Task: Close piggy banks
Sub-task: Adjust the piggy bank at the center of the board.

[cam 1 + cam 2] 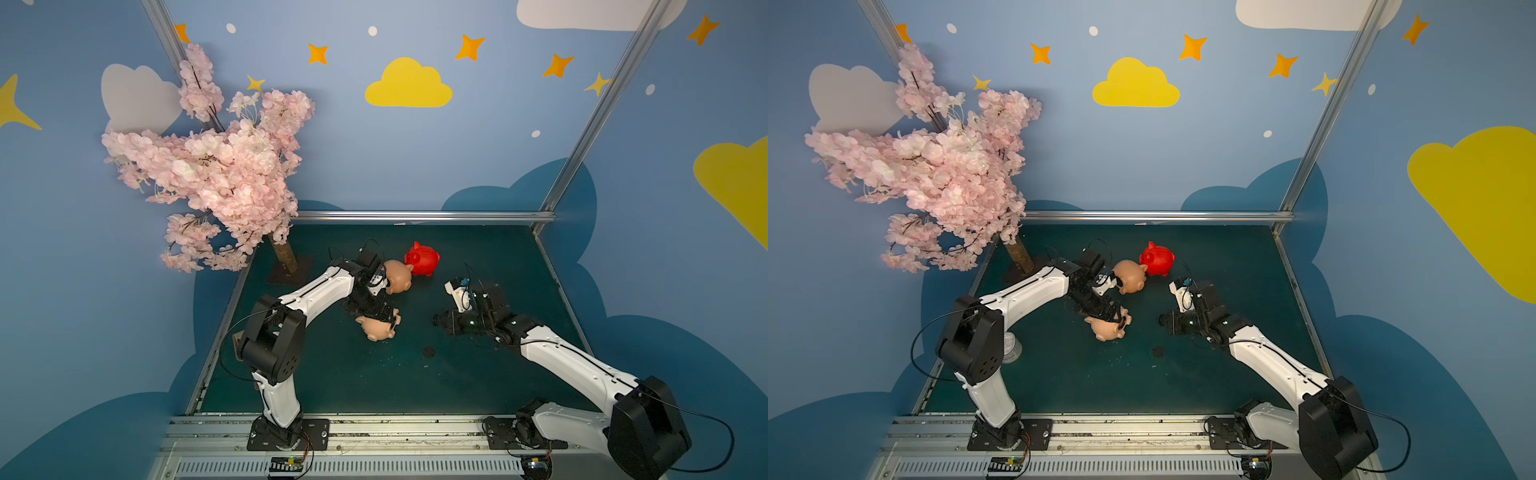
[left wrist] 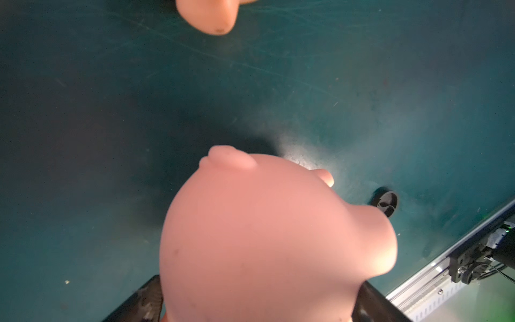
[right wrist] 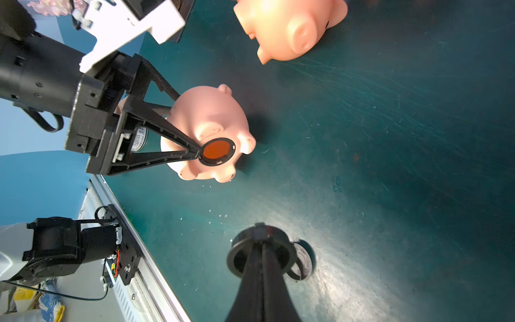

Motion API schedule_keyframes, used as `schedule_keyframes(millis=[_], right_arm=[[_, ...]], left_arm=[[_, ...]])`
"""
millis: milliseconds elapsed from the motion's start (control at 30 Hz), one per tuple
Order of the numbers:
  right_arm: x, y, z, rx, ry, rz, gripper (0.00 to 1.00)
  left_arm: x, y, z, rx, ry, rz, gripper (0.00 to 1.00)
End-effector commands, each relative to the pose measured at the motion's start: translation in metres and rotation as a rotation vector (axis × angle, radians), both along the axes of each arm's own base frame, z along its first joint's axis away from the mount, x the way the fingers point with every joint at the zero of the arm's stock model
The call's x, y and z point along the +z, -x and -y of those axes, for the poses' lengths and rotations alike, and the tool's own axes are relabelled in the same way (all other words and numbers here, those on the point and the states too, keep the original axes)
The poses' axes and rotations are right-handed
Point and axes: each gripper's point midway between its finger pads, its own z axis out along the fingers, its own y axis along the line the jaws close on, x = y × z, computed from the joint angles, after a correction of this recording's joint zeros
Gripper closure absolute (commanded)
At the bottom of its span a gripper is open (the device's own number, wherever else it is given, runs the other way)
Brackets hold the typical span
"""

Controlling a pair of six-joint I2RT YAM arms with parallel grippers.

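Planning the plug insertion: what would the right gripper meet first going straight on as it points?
Probably the near peach piggy bank, whose open belly hole faces the right gripper and its dark plug; depth is unclear, so it could just miss.
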Motion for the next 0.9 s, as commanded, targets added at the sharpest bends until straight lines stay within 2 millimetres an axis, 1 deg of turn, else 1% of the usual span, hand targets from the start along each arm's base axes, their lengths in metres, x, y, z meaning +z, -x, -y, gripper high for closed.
schedule_keyframes(millis=[0,200,367,600,867], right_arm=[[0.0,0.001,-0.008,0.018,-0.022,0.002,1.0],[-0.005,0.002,-0.008,0.019,-0.013,-0.001,1.0],[-0.006,0.003,-0.01,0.027,-0.019,0.001,1.0],[-0.008,0.002,-0.028,0.081,-0.057,0.03,1.0],[-0.012,-0.005,-0.048,0.151,-0.072,0.109,1.0]], left_arm=[[-0.003,0.009,0.007,-0.004,0.061,-0.05,0.03],[-0.008,0.009,0.003,-0.003,0.045,-0.055,0.07],[-0.01,0.01,0.001,-0.005,0.058,-0.061,0.07],[-0.013,0.009,0.003,-0.018,0.077,-0.069,0.11],[-0.014,0.008,0.003,-0.022,0.096,-0.072,0.14]])
